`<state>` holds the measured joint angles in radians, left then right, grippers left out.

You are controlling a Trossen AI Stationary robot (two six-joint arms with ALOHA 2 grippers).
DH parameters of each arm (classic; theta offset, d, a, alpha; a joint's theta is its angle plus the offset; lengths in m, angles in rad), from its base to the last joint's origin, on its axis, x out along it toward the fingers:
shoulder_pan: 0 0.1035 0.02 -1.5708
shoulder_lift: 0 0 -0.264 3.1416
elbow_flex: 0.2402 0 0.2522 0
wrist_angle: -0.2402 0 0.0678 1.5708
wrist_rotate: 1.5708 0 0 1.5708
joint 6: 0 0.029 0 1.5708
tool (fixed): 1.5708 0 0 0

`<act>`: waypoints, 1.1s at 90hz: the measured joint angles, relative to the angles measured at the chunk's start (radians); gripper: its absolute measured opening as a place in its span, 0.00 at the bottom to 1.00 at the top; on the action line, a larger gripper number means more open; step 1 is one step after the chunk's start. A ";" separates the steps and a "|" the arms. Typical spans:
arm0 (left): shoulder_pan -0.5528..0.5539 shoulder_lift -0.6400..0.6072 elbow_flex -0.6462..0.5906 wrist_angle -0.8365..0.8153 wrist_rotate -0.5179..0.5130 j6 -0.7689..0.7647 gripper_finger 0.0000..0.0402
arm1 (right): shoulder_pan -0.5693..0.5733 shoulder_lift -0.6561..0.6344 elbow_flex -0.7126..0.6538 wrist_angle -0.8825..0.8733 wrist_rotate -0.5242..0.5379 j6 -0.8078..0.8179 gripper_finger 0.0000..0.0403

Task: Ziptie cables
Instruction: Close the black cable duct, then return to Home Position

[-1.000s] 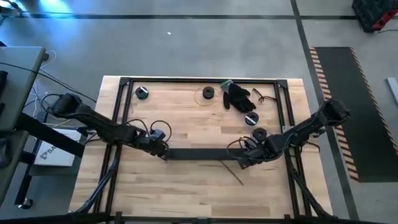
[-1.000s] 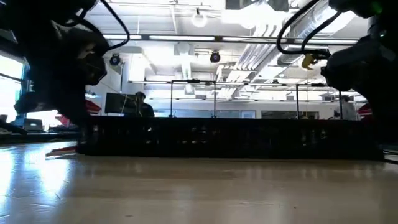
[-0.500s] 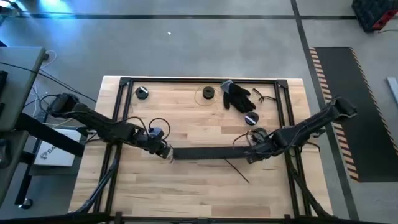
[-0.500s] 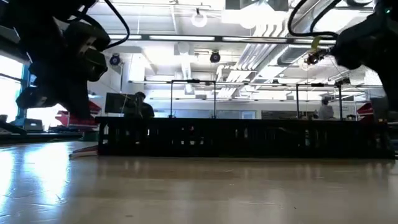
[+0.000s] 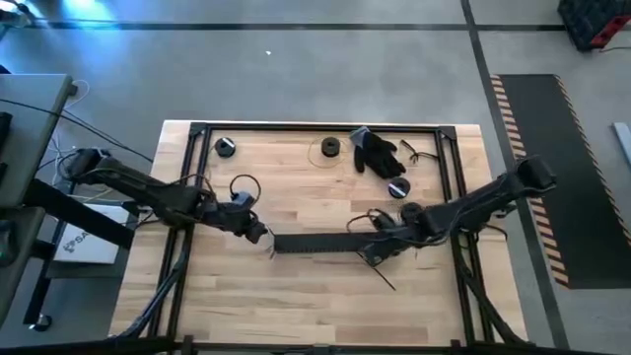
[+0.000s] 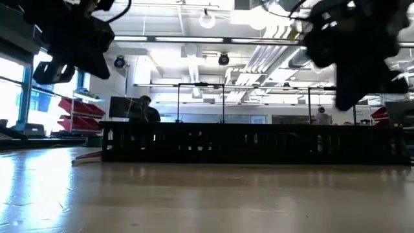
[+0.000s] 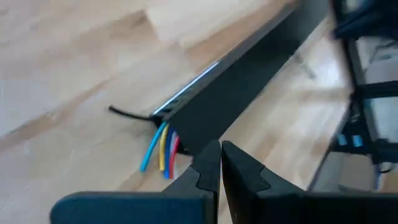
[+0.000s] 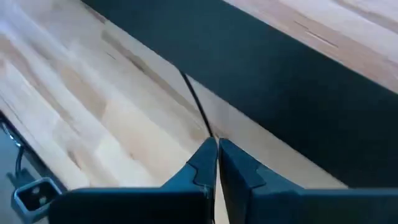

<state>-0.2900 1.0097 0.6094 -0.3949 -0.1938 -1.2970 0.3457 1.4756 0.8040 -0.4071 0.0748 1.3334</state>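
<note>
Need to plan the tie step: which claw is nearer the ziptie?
Right. The right claw is shut on the ziptie beside the duct; the left claw sits at the duct's far end.

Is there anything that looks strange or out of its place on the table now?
The cables poke out from one end of the long black duct instead of lying as a free bundle. A black glove lies crumpled near the table's far edge.
</note>
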 joint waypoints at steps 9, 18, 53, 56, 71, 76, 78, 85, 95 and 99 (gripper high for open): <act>0.009 -0.032 0.000 -0.025 -0.001 0.000 0.00 | -0.051 0.098 0.000 0.115 -0.016 -0.007 0.00; 0.016 -0.068 -0.001 -0.043 -0.001 0.007 0.00 | -0.104 0.157 0.001 0.226 -0.014 -0.015 0.00; 0.049 -0.380 0.083 -0.136 -0.135 0.155 0.00 | -0.174 -0.237 0.027 0.120 -0.022 -0.337 0.00; 0.049 -0.415 0.087 -0.135 -0.159 0.173 0.00 | -0.174 -0.299 0.027 0.090 -0.022 -0.366 0.00; 0.049 -0.593 0.093 -0.134 -0.242 0.301 0.00 | -0.177 -0.578 0.027 -0.046 -0.013 -0.503 0.00; 0.049 -0.651 0.093 -0.133 -0.264 0.342 0.00 | -0.181 -0.655 0.027 -0.081 0.004 -0.548 0.00; 0.049 -0.671 0.093 -0.133 -0.272 0.357 0.00 | -0.183 -0.683 0.027 -0.096 0.009 -0.560 0.00; 0.049 -0.730 0.093 -0.136 -0.307 0.403 0.00 | -0.189 -0.778 0.010 -0.133 0.027 -0.595 0.00; 0.049 -0.791 0.092 -0.154 -0.333 0.456 0.00 | -0.189 -0.918 -0.072 -0.123 0.029 -0.632 0.00; 0.049 -0.805 0.092 -0.162 -0.343 0.470 0.00 | -0.189 -0.979 -0.118 -0.124 0.029 -0.626 0.00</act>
<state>-0.2405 0.2047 0.7012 -0.5571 -0.5364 -0.8275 0.1568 0.4968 0.6855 -0.5313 0.1033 0.7077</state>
